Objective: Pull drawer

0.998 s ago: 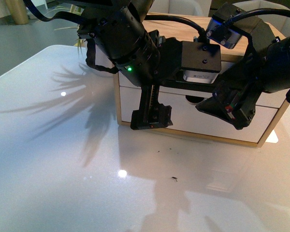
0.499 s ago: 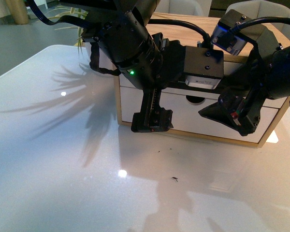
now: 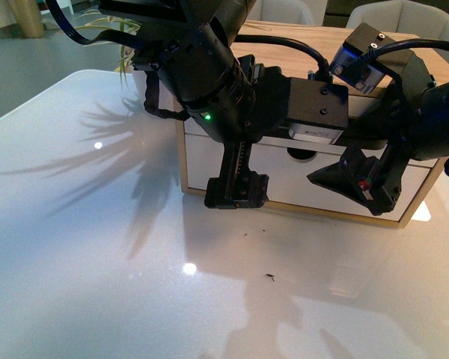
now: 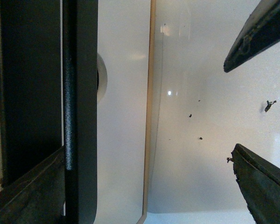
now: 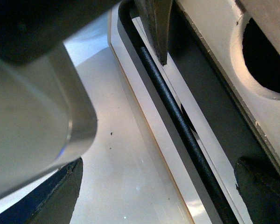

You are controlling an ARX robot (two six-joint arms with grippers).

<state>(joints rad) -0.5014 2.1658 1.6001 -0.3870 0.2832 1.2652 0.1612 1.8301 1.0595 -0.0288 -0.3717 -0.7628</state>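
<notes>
The drawer [image 3: 280, 176] is the wide white front in a small wooden cabinet [image 3: 182, 157], with a half-round notch [image 3: 303, 155] in its top edge. In the front view both arms hide its black bar handle. My left gripper [image 3: 236, 193] hangs open in front of the drawer's left part. In the left wrist view the handle [image 4: 70, 93] runs just inside one finger [image 4: 28, 191] of the left gripper [image 4: 144, 196]. My right gripper [image 3: 363, 183] is open at the drawer's right part. The handle [image 5: 191, 144] passes between the fingers of the right gripper [image 5: 154, 193]. Contact cannot be told.
The cabinet stands on a glossy white table [image 3: 97, 247] with a few dark specks [image 3: 270, 277] in front of it. Plant leaves [image 3: 120, 30] reach in at the back left. A pale chair [image 3: 404, 15] stands behind. The left arm's silver housing [image 5: 37, 116] fills part of the right wrist view.
Both arms have shifted only slightly. The drawer front looks unmoved.
</notes>
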